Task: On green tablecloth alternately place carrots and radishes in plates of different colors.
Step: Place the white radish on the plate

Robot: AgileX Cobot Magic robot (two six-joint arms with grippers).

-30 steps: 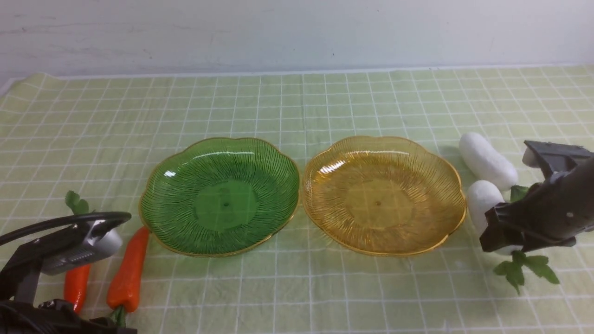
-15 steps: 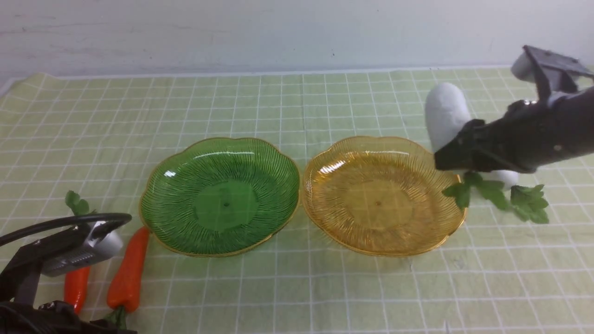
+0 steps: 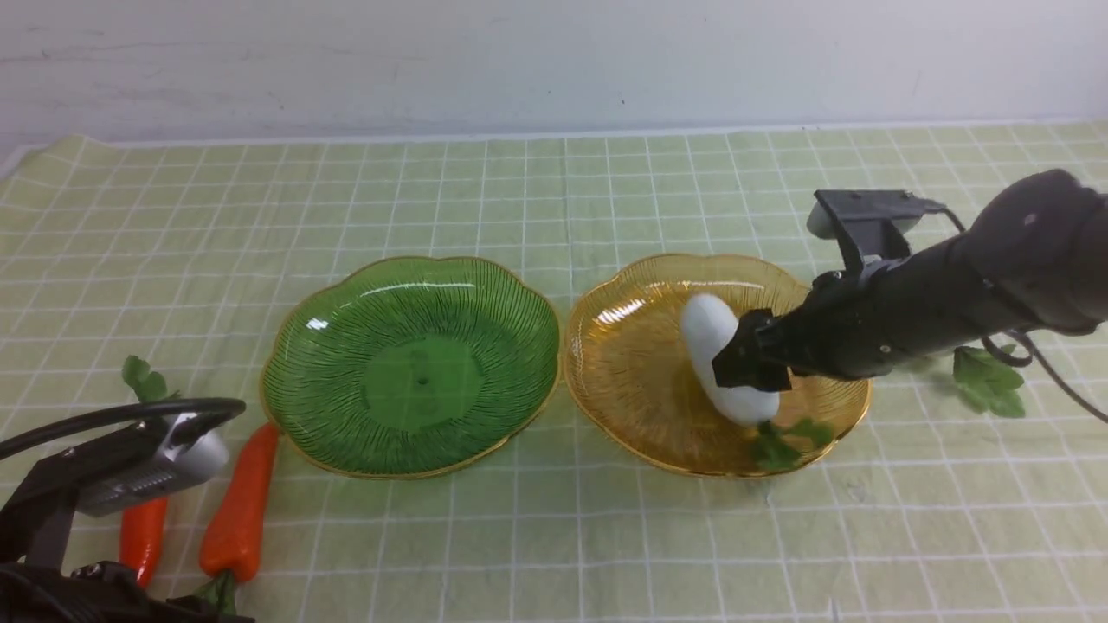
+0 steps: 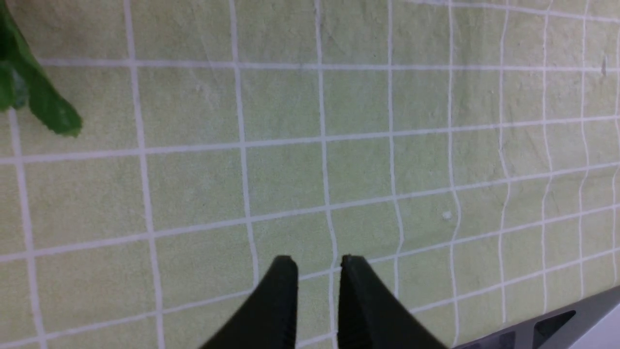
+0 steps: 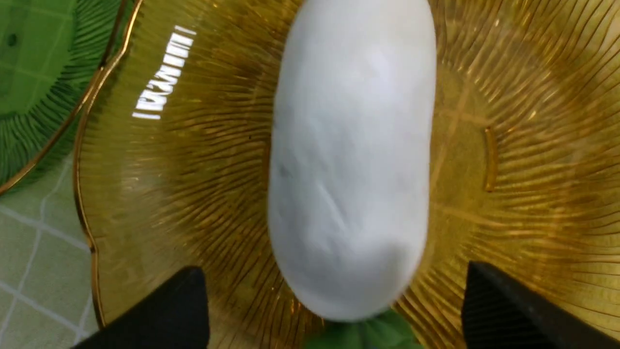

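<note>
1. White radish lying inside amber plate, leaves toward near rim.
2. Right pincer over that plate, spread wide to either side of radish, gripping nothing.
3. Green plate just beside amber plate, on its left.
4. Two carrots on green tablecloth, near-left of green plate.
5. Left pincer low above tablecloth, tips almost together, holding nothing.
</note>
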